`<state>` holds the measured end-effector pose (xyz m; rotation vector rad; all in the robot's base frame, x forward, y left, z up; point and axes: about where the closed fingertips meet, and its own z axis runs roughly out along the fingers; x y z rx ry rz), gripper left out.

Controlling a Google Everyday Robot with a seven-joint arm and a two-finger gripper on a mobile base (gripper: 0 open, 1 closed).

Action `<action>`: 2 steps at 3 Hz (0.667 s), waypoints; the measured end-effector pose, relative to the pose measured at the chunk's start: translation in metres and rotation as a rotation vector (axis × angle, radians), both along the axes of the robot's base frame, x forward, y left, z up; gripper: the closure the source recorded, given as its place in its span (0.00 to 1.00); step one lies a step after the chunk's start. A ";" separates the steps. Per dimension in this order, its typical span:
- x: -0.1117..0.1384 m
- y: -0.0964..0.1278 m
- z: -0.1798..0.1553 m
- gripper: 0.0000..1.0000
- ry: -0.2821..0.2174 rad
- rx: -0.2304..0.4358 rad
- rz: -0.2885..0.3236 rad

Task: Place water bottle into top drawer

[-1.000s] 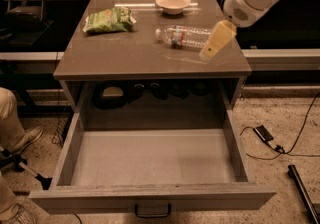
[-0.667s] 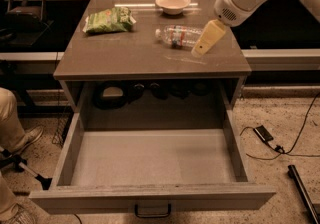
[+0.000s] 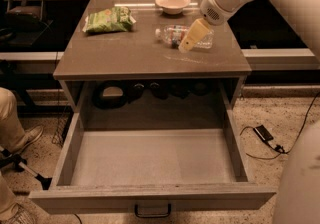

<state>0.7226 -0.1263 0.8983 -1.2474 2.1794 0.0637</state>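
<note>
The water bottle [image 3: 176, 35] lies on its side on the cabinet top [image 3: 135, 55], white cap pointing left, clear ribbed body with a label band. My gripper [image 3: 188, 41] reaches down from the upper right on a white arm; its pale fingers [image 3: 194, 34] sit right over the bottle's middle and cover part of it. The top drawer [image 3: 150, 159] is pulled fully open below the cabinet top. Its pale flat bottom is bare and its dark handle shows on the front panel.
A green snack bag [image 3: 109, 20] lies at the back left of the top. A white bowl [image 3: 173, 3] stands at the back centre. Dark objects sit in the cabinet recess [image 3: 150, 90]. A person's leg and shoe [image 3: 15, 133] are at the left. A cable lies on the floor at the right.
My gripper has moved left and slightly back, from beside the bottle's right end to over its middle. The bottle and the drawer have not moved.
</note>
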 end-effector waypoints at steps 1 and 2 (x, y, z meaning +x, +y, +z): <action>0.018 0.013 -0.011 0.00 0.014 0.015 0.007; 0.032 0.027 -0.022 0.00 0.030 0.020 0.023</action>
